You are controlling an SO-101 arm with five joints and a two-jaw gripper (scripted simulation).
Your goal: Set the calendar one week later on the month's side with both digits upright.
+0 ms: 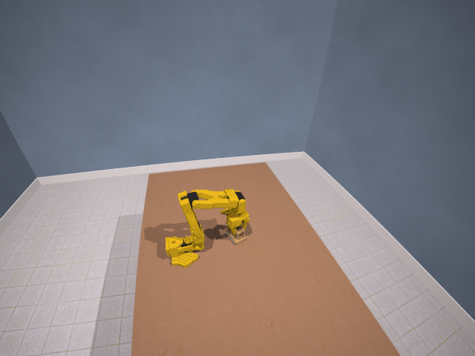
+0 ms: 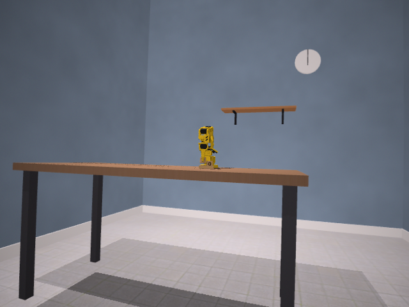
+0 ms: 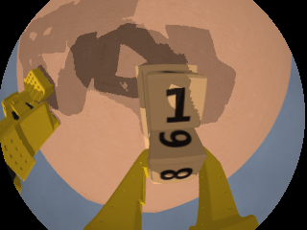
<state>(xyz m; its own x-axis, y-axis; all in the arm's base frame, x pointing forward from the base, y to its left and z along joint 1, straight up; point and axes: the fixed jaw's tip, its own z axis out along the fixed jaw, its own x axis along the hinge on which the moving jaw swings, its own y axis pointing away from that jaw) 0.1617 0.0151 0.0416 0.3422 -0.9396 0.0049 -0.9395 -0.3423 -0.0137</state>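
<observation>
Fingers (image 1: pixel 238 219) grip the near cube (image 3: pixel 175 139) from both sides, and it shows a 6 or 9 lying sideways with an 8, also sideways, on the adjoining face. The far cube (image 3: pixel 158 107), marked with a 1, appears right against it in the wrist view; whether the two actually touch I cannot tell. Both are at the wooden tray (image 1: pixel 238 241) (image 2: pixel 205 167) (image 3: pixel 142 103), which sits on the brown counter (image 1: pixel 268 287) (image 2: pixel 165 172) (image 3: pixel 96 168). The yellow arm (image 1: pixel 194 220) (image 2: pixel 211 139) arches over from its base and comes down onto this spot, so its lower end hides much of the tray from above. From the wrist, the cubes themselves cover most of the tray's floor, and whether the gripped one rests flat cannot be made out. A small 0 shows low down in the exterior view, while the month's name is unreadable. The arm's pierced foot plate (image 1: pixel 185 260) (image 3: pixel 38 82) lies off to the side, well apart from the tray. Beyond the counter, a shelf (image 2: pixel 261 109) and a round white clock (image 2: pixel 307 61) are on the blue wall (image 2: pixel 264 148).
</observation>
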